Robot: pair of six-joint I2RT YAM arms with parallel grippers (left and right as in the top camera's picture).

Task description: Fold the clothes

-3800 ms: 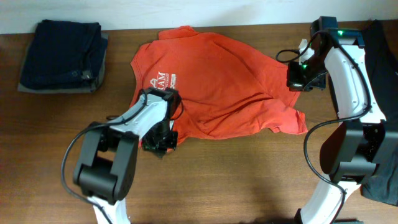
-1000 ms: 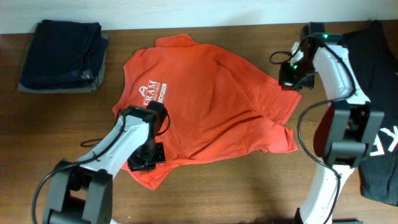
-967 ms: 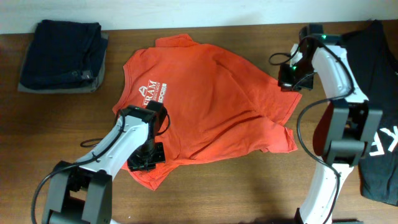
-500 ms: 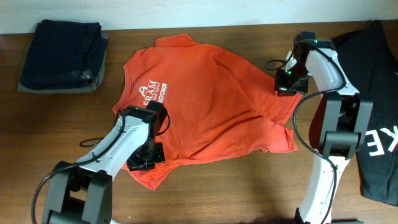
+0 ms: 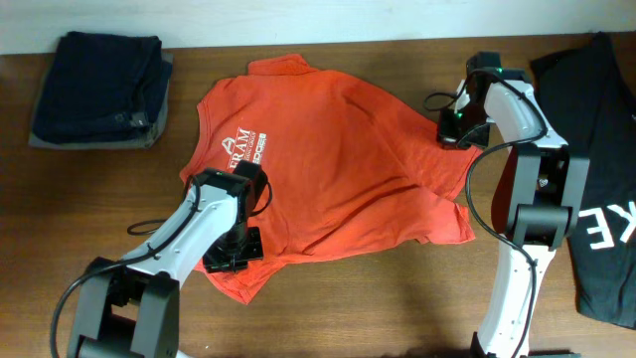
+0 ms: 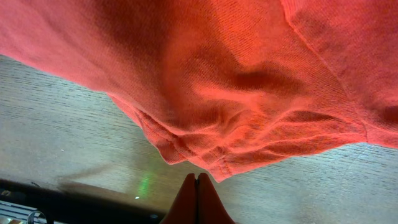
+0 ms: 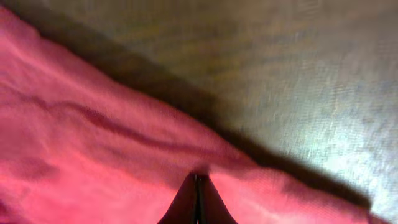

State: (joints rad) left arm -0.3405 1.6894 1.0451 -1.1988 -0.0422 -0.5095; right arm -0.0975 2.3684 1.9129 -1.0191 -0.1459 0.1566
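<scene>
A brown wooden worktop (image 5: 397,308) carries everything. Spread across its middle, slightly rumpled and chest up, lies the red-orange short-sleeved cotton T-shirt (image 5: 338,169). Its white block lettering (image 5: 246,151) is towards the left side, and its lower left corner is pulled into a point near the front edge. At the far right a black T-shirt with large white letters (image 5: 608,129) lies partly under the right arm's base. At the back left corner, well apart from the red-orange shirt, sits a folded stack of dark navy garments (image 5: 99,85) with a grey one (image 5: 94,142) beneath.

The left fingers (image 6: 186,202) are pressed fully together, their tips right at the bunched hem of the shirt's lower left corner. Whether they pinch any cloth I cannot tell. The right fingers (image 7: 188,202) are also pressed together, nipping the edge of the shirt at its upper right side, with bare wood just beyond.
</scene>
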